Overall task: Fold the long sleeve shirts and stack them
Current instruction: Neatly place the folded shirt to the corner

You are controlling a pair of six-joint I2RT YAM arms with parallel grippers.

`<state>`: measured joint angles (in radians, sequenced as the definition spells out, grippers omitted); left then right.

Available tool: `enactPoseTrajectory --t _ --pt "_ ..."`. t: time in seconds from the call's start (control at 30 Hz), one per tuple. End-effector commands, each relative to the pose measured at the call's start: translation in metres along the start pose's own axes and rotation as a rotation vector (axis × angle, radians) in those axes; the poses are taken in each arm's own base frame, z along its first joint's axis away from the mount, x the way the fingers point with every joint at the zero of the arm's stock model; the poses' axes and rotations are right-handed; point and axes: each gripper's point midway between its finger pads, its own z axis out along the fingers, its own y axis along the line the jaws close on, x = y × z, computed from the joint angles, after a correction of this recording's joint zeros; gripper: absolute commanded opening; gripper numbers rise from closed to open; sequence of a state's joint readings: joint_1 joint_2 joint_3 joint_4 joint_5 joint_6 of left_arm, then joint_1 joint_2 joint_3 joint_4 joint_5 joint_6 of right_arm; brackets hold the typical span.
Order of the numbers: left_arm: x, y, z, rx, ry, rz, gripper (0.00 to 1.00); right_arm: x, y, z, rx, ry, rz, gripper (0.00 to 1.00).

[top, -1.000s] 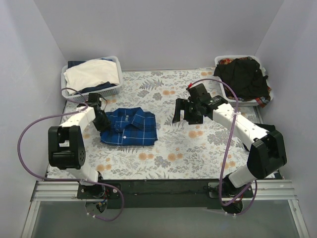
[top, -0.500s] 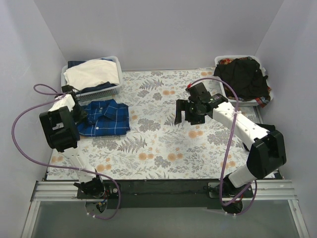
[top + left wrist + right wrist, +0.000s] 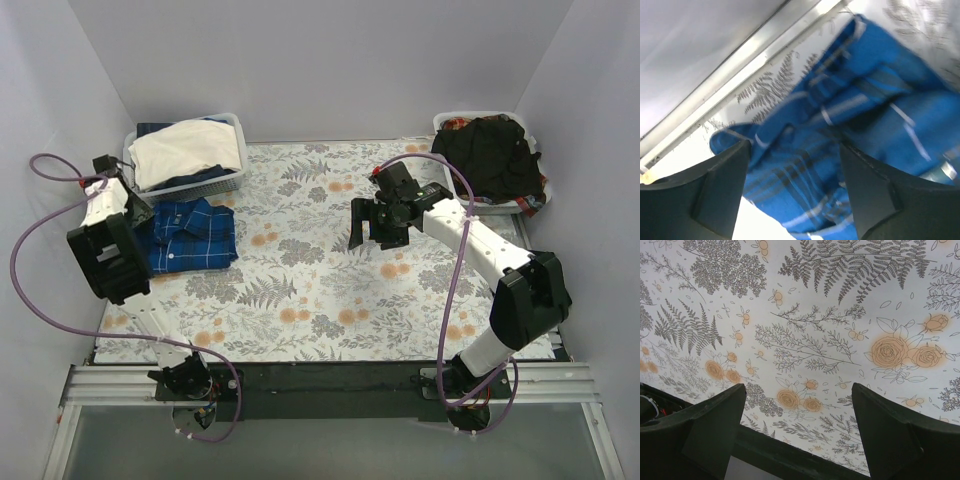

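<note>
The royal-blue plaid long sleeve shirt (image 3: 188, 235) lies folded at the table's left side, just in front of the left basket. My left gripper (image 3: 140, 215) is at its left edge. In the left wrist view this gripper (image 3: 795, 167) stands open, and the plaid shirt (image 3: 850, 115) lies under and beyond its fingers (image 3: 722, 190), not pinched. The black long sleeve shirt (image 3: 490, 155) is heaped in the right basket. My right gripper (image 3: 375, 225) hovers open over the table's middle. The right wrist view shows only flowered cloth between the right gripper's (image 3: 797, 405) jaws.
A white lattice basket (image 3: 232, 182) at the back left holds white and dark cloth. Another white basket (image 3: 447, 124) stands at the back right. The flowered tablecloth (image 3: 320, 290) covers the table. Grey walls close in on three sides, and a purple cable (image 3: 30, 240) loops left of my left arm.
My left arm has dragged the blue plaid shirt leftward to the table's left side, and its jaws have opened off it. The right arm has hardly moved.
</note>
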<state>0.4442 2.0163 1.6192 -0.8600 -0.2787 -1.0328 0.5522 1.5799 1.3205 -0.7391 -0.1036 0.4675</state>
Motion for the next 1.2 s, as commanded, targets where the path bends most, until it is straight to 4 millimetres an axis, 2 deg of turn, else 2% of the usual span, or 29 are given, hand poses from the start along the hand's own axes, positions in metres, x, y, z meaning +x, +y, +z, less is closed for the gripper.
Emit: enactPoseTrajectory --t 0.0,0.03,0.07,0.1,0.2,0.23,0.27,0.3,0.33,0.37,0.4,0.43,0.5,0.57,0.7,0.83,1.0,1.17 --pt "-0.023 -0.024 -0.086 0.118 -0.186 0.001 0.73 -0.007 0.009 -0.005 -0.025 -0.012 0.003 0.94" --pt "-0.014 -0.031 -0.093 0.129 -0.192 0.024 0.74 -0.008 0.009 -0.005 -0.027 -0.018 0.003 0.94" --pt "-0.001 -0.053 -0.107 0.164 -0.204 0.073 0.74 -0.007 0.008 -0.005 -0.022 -0.017 0.004 0.94" --pt "0.005 -0.061 -0.125 0.197 -0.228 0.085 0.74 -0.007 0.008 -0.005 -0.021 -0.018 0.005 0.94" --pt "0.049 -0.098 -0.145 0.317 -0.18 0.155 0.75 -0.006 0.006 -0.006 -0.018 -0.024 0.009 0.93" --pt "0.056 -0.106 -0.157 0.378 -0.175 0.132 0.75 -0.007 0.006 -0.007 -0.018 -0.031 0.01 0.93" --pt "0.079 -0.111 -0.152 0.406 -0.13 0.156 0.75 -0.005 0.005 -0.006 -0.015 -0.031 0.01 0.93" --pt "0.088 -0.114 -0.154 0.441 -0.113 0.147 0.75 -0.003 0.003 -0.006 -0.01 -0.03 0.014 0.93" --pt "0.094 -0.127 -0.165 0.542 -0.103 0.135 0.75 -0.002 0.002 -0.008 -0.008 -0.035 0.015 0.93" --pt "0.105 -0.13 -0.162 0.562 -0.088 0.144 0.75 -0.001 0.002 -0.008 -0.007 -0.037 0.021 0.93" --pt "0.125 -0.133 -0.156 0.597 -0.032 0.155 0.75 0.003 -0.001 -0.006 -0.002 -0.031 0.025 0.93" --pt "0.135 -0.146 -0.161 0.664 -0.017 0.177 0.75 0.004 0.0 -0.007 -0.006 -0.036 0.026 0.93" --pt "0.146 -0.146 -0.149 0.646 -0.011 0.192 0.74 0.007 -0.003 -0.008 -0.003 -0.038 0.033 0.93" --pt "0.161 -0.158 -0.149 0.647 -0.026 0.238 0.74 0.01 -0.006 -0.008 0.004 -0.038 0.038 0.93" --pt "0.175 -0.154 -0.124 0.589 -0.007 0.238 0.74 0.014 -0.008 -0.008 0.009 -0.044 0.05 0.93" --pt "0.181 -0.131 -0.094 0.449 -0.015 0.222 0.73 0.019 -0.01 -0.011 0.007 -0.05 0.059 0.93" --pt "0.172 -0.098 -0.078 0.252 -0.075 0.213 0.75 0.025 -0.014 -0.011 0.012 -0.046 0.067 0.93" --pt "0.17 -0.08 -0.07 0.141 -0.084 0.213 0.76 0.027 -0.016 -0.014 0.016 -0.059 0.071 0.93"
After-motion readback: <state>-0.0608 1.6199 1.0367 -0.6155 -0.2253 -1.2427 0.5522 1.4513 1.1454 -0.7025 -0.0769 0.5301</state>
